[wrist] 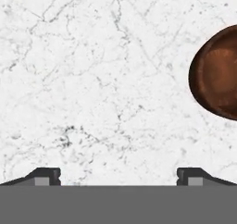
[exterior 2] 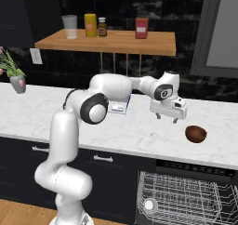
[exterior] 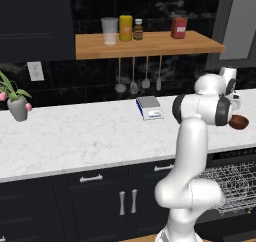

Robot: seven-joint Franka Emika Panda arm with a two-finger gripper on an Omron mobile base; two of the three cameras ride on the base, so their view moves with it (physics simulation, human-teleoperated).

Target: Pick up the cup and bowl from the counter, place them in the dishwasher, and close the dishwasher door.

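The fingers (exterior 2: pixel 168 117) hang spread wide and empty above the white marble tabletop (exterior 2: pixel 116 131), at centre right of the right base view. The reddish-brown bowl (exterior 2: pixel 195 134) sits on the tabletop just right of them; the dishwasher (exterior 2: pixel 186 196) gapes open at lower right.

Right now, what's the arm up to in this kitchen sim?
The white arm's gripper hangs open and empty above the white marble counter, beside the small glossy reddish-brown bowl, which sits untouched on the slab off to one side of the fingers. Below the counter, the black dishwasher stands open with its silver wire rack showing. Only the cup has been loaded yet.
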